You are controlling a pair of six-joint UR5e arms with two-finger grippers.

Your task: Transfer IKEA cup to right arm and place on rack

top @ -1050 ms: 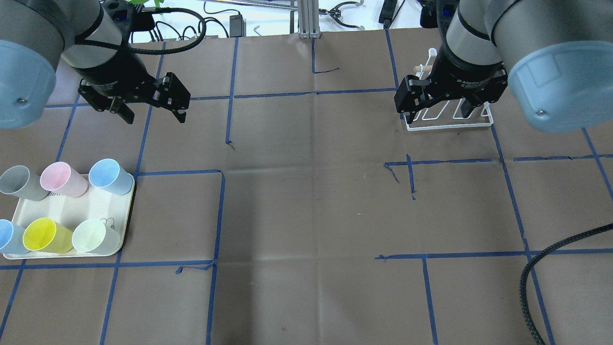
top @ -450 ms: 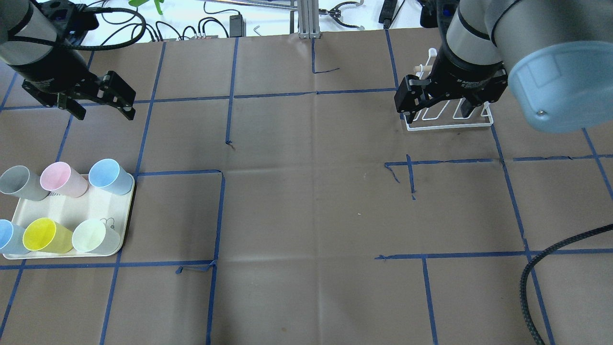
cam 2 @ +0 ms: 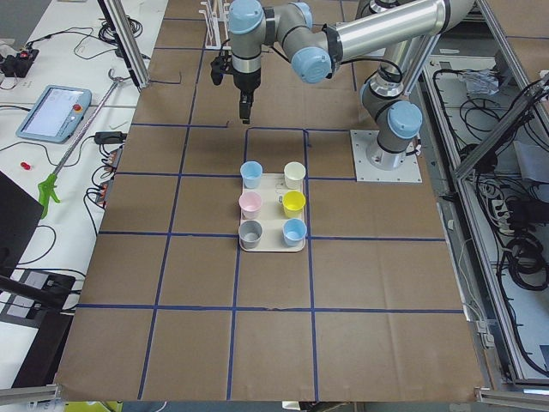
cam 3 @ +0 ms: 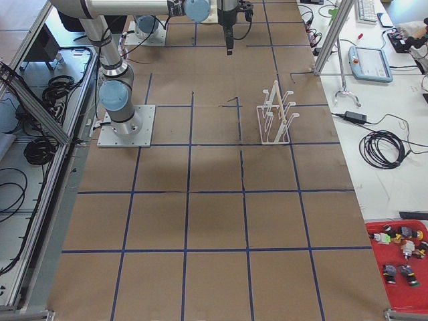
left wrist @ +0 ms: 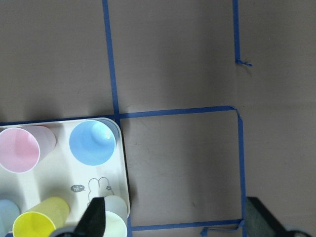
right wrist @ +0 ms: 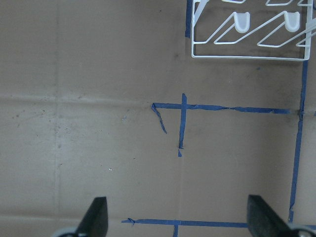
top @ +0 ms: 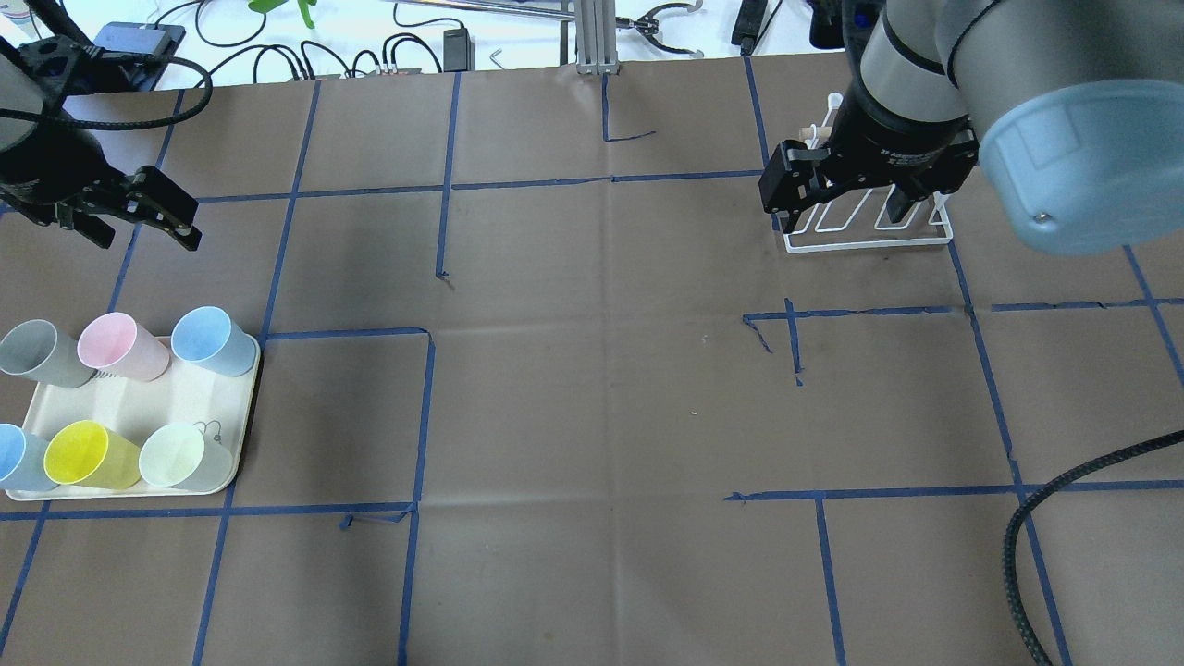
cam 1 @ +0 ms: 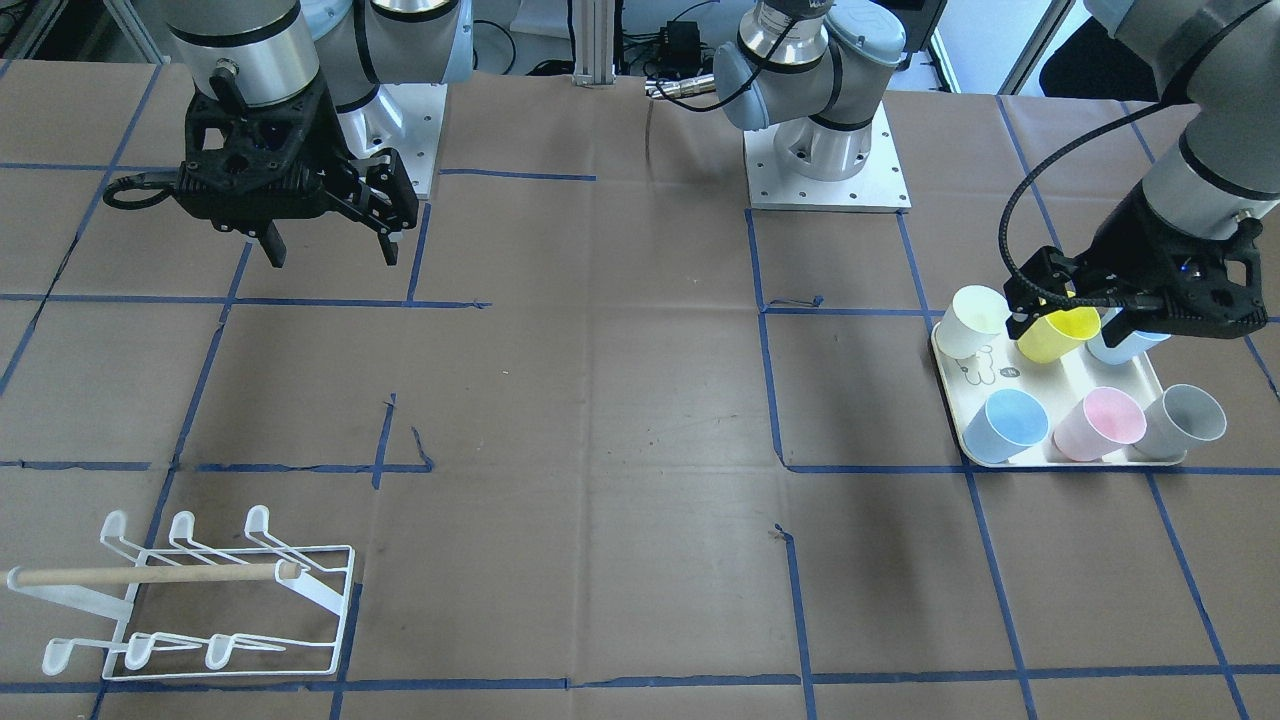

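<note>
The left fingers (top: 180, 224) hang spread and empty, high up near the cream tray (top: 185, 400). I judge the step to be the pick: lower them squarely over one upright cup, the corner blue cup (top: 208, 338) being freest, then pinch its wall without nudging its neighbours, leaving one side bare for the right fingers (cam 1: 388, 245), which hang open and empty. The tray sits in the table's left half, midway between the near and far edges, and the white wire rack (cam 1: 150, 575) stands by the far edge on the right. Counted: six cups, namely two blue and one each of grey (top: 37, 351), pink (top: 111, 344), yellow (top: 88, 455) and pale green (top: 180, 455); one tray; one rack with six prongs (cam 1: 258, 517).
</note>
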